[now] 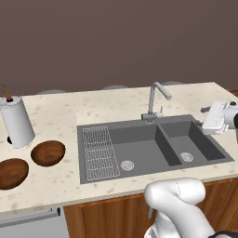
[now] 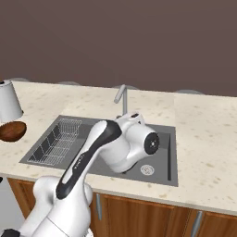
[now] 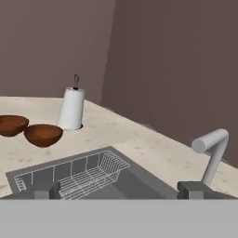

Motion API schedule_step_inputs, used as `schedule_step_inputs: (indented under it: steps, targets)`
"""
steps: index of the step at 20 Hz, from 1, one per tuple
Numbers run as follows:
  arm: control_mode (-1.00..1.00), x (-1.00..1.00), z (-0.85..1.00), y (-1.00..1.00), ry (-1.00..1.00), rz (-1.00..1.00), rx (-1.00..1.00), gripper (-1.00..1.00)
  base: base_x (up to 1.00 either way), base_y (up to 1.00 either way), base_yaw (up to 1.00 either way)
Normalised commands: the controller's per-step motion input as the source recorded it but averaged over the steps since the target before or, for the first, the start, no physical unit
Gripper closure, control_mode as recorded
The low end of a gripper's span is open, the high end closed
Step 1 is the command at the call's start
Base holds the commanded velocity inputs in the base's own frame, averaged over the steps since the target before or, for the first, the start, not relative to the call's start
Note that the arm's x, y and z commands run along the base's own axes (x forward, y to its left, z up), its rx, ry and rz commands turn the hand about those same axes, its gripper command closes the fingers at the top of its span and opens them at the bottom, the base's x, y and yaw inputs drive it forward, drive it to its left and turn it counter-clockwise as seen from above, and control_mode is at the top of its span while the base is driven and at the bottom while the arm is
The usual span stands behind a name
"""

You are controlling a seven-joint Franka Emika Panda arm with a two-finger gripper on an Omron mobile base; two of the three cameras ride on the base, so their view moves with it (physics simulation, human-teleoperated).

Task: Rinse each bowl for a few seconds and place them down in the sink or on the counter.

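Two bowls, one (image 1: 48, 153) beside the other (image 1: 11, 173), sit on the counter (image 1: 60, 111) left of the sink (image 1: 139, 135), well apart from the gripper (image 3: 121, 189), whose fingertips (image 3: 193, 189) stand wide apart, holding nothing. One white roll (image 1: 17, 122) (upright) stands just behind the bowls; one faucet (image 1: 155, 100) rises behind the sink. The arm bends over the sink's right side, hand level.

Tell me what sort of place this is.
A kitchen, most likely: a dark grey sink with a curved faucet set in a beige speckled counter, wooden cabinet fronts below, and a paper towel roll.
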Motion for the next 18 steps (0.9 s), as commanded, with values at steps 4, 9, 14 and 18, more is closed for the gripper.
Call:
schedule_step_inputs:
  steps: [4,9,14,18]
  targets:
    - [-1.0,0.37,0.0,-0.18,0.0,0.06,0.11,-1.0,0.0,0.0,0.0]
    - [-1.0,0.29,-0.01,-0.12,-0.01,0.01,0.05,-1.0,0.0,0.0,0.0]
    - [-1.0,0.27,-0.08,0.0,-0.04,-0.06,0.0,-1.0,0.0,0.0,0.0]
    - [-1.0,0.23,-0.14,0.0,-0.05,-0.09,0.0,-1.0,0.0,0.0,0.0]
